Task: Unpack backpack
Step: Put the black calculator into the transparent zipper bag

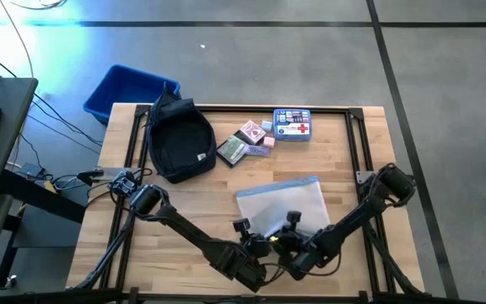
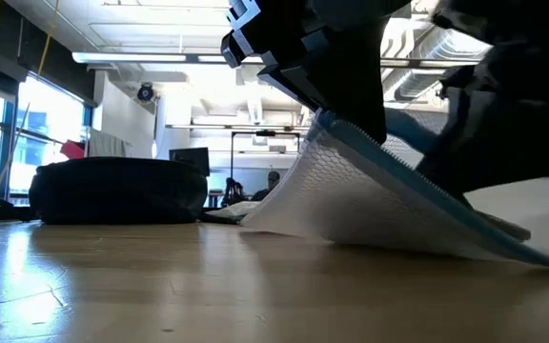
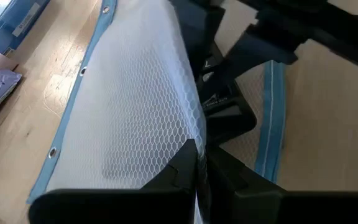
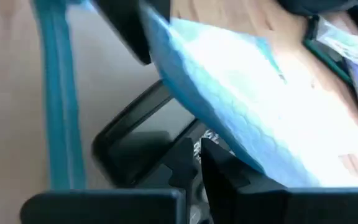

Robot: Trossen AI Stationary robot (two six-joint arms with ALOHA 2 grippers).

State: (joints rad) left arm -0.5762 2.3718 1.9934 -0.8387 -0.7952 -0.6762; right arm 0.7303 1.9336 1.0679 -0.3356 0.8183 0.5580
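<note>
A white mesh pouch (image 1: 283, 203) with blue trim lies on the table's near middle; its near side is raised off the wood (image 2: 370, 191). My left gripper (image 3: 197, 167) is shut on the pouch's raised upper layer. My right gripper (image 4: 199, 155) comes in beside it (image 1: 283, 241), under that raised layer, and is shut on a flat black case (image 4: 138, 143) with white print. The dark navy backpack (image 1: 178, 139) rests on its back at the far left, no gripper near it. My left gripper pinches the mesh pouch's upper layer at a fold (image 3: 190, 140) on its near side, between the two fingers. The fingers slant down from the table's near side. That side is lifted and the mesh slopes down to the far edge (image 1: 278, 182), which stays on the table. My right gripper has its fingertips closed at the edge of the black case (image 4: 191, 134), by the white print. It slants down from the near right. The case lies flat below the raised mesh; how far it reaches between the fingers is hidden.
A blue first-aid box (image 1: 292, 124), card packs and small packets (image 1: 247, 142) lie at the far middle, right of the backpack. A bright blue bin (image 1: 129, 91) stands off the table's far left corner. Bare wood lies left and right of the pouch.
</note>
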